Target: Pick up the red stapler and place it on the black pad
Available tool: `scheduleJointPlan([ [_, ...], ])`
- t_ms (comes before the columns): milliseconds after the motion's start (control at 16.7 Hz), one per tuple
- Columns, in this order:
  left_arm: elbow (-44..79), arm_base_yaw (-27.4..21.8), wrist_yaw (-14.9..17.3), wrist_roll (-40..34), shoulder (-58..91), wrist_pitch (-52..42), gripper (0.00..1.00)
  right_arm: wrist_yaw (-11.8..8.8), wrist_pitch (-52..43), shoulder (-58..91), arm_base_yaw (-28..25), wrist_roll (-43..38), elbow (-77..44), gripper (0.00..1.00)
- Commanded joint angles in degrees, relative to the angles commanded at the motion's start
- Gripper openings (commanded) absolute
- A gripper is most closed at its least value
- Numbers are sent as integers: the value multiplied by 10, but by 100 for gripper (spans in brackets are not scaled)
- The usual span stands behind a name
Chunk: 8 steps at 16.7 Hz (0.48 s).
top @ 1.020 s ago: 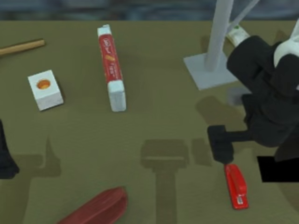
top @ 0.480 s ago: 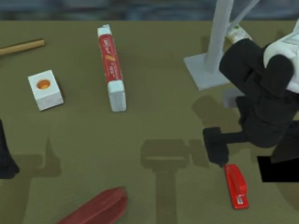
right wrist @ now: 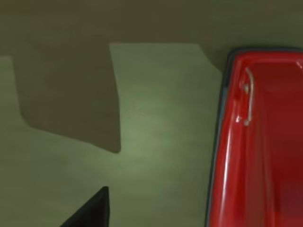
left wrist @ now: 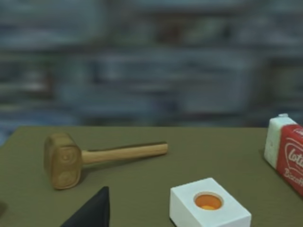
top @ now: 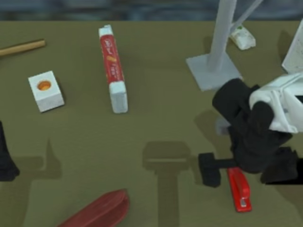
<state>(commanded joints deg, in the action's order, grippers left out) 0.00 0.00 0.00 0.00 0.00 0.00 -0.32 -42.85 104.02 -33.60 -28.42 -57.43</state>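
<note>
The red stapler (top: 240, 190) lies near the table's front right, its white label toward the front edge. It fills one side of the right wrist view as a glossy red body (right wrist: 260, 142). My right gripper (top: 239, 168) hangs open over the stapler's rear end. One black finger (top: 209, 169) stands to the left of the stapler, and the other shows to the right of it. The black pad (top: 277, 178) lies just right of the stapler, mostly covered by the arm. My left gripper (top: 4, 163) is parked open at the left edge.
A red-and-white box (top: 112, 66), a white block with an orange hole (top: 46, 91) and a wooden hammer (left wrist: 66, 161) lie at the back left. A dark red curved object (top: 99, 210) sits at the front. A white stand (top: 213, 71) rises behind the right arm.
My right gripper has moved toward the front edge and a little left, coming down over the stapler's rear end. The stapler and the left arm have not moved.
</note>
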Motion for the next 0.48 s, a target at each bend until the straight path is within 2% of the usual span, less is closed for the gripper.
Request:
scheduleJointPlan([
  [360, 0, 0, 0, 0, 0, 0, 100, 0, 29, 14, -1, -1, 19, 100],
  [480, 0, 0, 0, 0, 0, 0, 100, 0, 29, 14, -1, -1, 19, 85],
])
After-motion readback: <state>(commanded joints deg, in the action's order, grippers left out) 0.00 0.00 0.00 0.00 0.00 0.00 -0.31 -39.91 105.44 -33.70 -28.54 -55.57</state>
